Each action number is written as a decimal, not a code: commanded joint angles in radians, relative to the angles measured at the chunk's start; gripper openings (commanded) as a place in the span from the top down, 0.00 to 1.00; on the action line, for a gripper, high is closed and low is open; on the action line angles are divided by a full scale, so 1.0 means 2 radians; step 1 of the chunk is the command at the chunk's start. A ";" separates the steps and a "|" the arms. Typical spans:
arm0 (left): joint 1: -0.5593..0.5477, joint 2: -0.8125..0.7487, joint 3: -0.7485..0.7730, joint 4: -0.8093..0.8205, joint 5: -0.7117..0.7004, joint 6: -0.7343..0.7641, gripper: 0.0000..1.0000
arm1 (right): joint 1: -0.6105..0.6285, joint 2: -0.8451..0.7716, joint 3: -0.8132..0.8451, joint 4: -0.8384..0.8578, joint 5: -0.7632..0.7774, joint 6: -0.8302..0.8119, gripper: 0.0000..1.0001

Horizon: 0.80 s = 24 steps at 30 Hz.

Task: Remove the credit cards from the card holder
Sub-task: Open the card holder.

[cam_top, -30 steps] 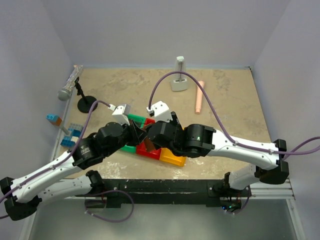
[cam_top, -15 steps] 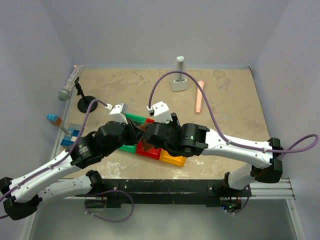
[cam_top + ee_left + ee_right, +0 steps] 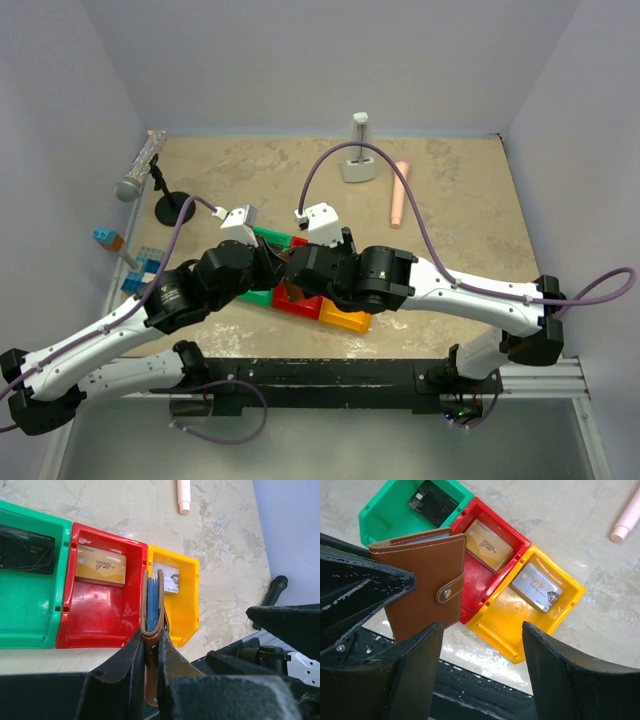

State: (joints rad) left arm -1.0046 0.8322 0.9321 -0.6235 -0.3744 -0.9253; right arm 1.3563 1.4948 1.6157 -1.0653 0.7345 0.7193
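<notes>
One card [image 3: 100, 566] lies in each of the green bin [image 3: 30, 615], red bin [image 3: 95, 617] and yellow bin [image 3: 186, 611]. The left pincer [image 3: 152, 642] is clamped on the folded card holder [image 3: 152, 611], held on edge above them; the right pincer [image 3: 480, 635] gapes empty beside it.

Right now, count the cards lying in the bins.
3: black card in green bin, gold card in red bin, silver card in yellow bin. More may hide in the holder.

Card holder [image 3: 422, 575] brown, lining perhaps blue; red bin [image 3: 100, 615].
</notes>
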 commanded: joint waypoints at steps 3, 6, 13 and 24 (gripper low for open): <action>-0.007 0.003 0.036 0.014 0.000 -0.018 1.00 | -0.003 0.019 0.027 0.018 -0.021 0.026 0.33; -0.008 0.003 0.038 0.014 0.003 -0.020 1.00 | -0.006 0.023 0.028 0.018 -0.025 0.032 0.33; -0.009 0.002 0.036 0.014 0.012 -0.026 1.00 | -0.019 0.030 0.028 0.020 -0.037 0.041 0.35; -0.010 -0.003 0.033 0.024 0.019 -0.024 1.00 | -0.035 0.055 0.041 0.005 -0.047 0.045 0.38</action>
State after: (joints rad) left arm -1.0168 0.8421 0.9634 -0.6270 -0.3626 -0.9588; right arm 1.2953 1.5852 1.6569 -1.0481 0.6418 0.7799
